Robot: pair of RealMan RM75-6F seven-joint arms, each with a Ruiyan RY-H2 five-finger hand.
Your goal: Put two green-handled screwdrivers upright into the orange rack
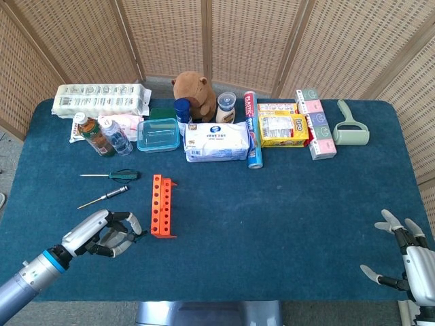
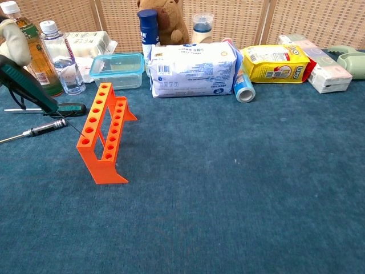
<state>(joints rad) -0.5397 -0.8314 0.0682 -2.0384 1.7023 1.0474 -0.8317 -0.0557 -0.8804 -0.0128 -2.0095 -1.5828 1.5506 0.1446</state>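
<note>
L hand (image 1: 109,233) high over the bench (image 1: 285,224), just left of the orange rack (image 1: 161,205), fingers curled around a green-handled screwdriver (image 2: 25,87) w/ tip angled toward the rack. R hand (image 1: 406,261) at the near right corner, fingers spread, holding nothing. 2nd green-handled driver (image 1: 112,175) and a thin black-handled one (image 1: 105,197) lie flat left of rack, apart from it.

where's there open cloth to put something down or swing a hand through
Widest bare cloth: right of the orange rack, in front of the tissue pack and yellow box, out to the right hand. Crowded: the back row, and left of the rack, where two screwdrivers lie and the left hand hovers.
</note>
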